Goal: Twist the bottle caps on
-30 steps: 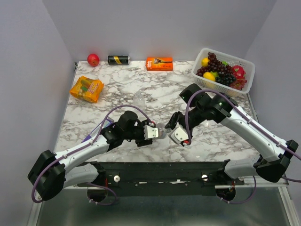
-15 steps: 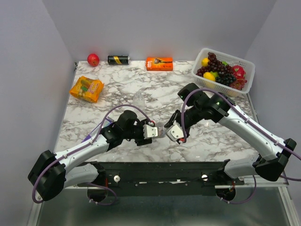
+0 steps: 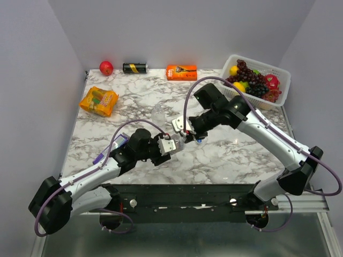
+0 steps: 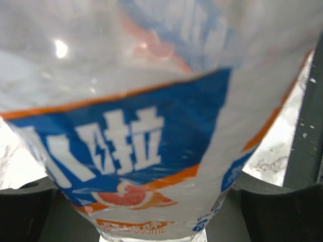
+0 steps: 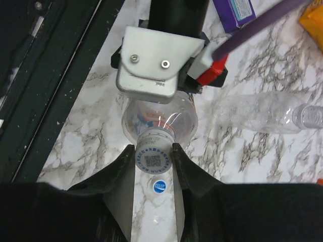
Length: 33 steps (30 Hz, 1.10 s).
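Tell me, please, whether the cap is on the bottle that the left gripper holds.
On: the cap sits on the neck of the bottle, clamped by the right gripper. How tightly it is screwed, I cannot tell.

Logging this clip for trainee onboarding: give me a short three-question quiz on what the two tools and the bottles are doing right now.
1. True or false: the left tool grips the labelled bottle by its body.
2. The cap flanked by the right tool sits: A) on the labelled bottle's neck; B) loose on the table; C) inside the left tool.
3. Fill in: the second bottle lies on its ____ on the marble table.
Key: 1 true; 2 A; 3 side.
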Each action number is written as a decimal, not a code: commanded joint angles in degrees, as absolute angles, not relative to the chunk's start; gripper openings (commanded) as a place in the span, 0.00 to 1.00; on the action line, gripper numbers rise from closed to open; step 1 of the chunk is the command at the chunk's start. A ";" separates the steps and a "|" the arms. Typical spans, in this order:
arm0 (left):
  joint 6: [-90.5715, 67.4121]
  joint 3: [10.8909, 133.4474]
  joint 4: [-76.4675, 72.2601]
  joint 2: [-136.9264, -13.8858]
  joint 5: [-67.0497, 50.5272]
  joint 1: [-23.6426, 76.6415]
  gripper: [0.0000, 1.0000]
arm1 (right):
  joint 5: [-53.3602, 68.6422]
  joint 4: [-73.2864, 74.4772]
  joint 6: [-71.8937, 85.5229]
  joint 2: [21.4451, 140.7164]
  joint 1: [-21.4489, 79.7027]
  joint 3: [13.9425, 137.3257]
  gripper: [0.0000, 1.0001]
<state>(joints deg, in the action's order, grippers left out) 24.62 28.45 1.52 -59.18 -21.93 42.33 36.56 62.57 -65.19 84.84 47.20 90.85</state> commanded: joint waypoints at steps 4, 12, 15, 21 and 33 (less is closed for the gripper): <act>17.85 29.01 -15.19 -55.02 -13.46 42.71 0.00 | 35.16 54.59 -39.77 90.70 44.92 94.48 0.08; 16.34 29.62 -16.88 -54.67 -1.34 43.41 0.00 | 45.76 59.24 -11.83 101.86 39.99 105.12 0.02; 16.87 30.67 -15.12 -55.89 4.19 43.59 0.00 | 47.10 58.01 -4.86 102.21 39.38 102.84 0.01; 16.44 31.90 -11.17 -58.09 9.67 43.59 0.00 | 39.03 58.62 12.21 102.83 39.46 101.50 0.01; 24.49 31.55 0.43 -59.06 -17.10 42.89 0.00 | 50.53 68.54 -44.51 93.72 31.20 114.51 0.53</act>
